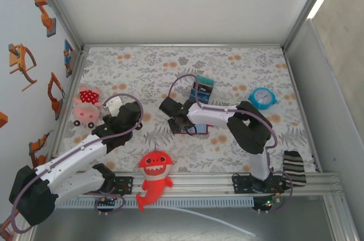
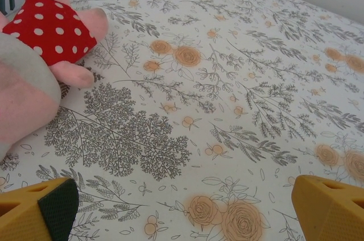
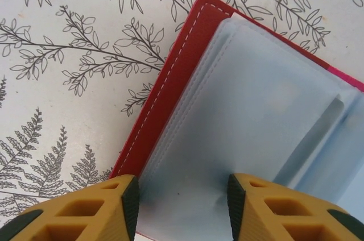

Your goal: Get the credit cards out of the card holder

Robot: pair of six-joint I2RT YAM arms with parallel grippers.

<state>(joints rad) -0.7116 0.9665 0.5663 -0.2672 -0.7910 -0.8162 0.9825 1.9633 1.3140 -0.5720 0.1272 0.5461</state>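
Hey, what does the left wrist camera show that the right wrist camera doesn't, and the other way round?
Left wrist view: a pink plush pig in a red polka-dot cloth at the left, and the left gripper open wide, holding nothing. Right wrist view: the card holder lying open, its red cover around bluish-grey inner panels, with the right gripper partly closed over one panel. Both: the floral tablecloth and yellow fingers with dark pads.

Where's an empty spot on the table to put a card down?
Bare tablecloth lies along the far edge behind the striped block and clock, and in front between the shark and right arm's base. It's crowded around the card holder under the right fingers.
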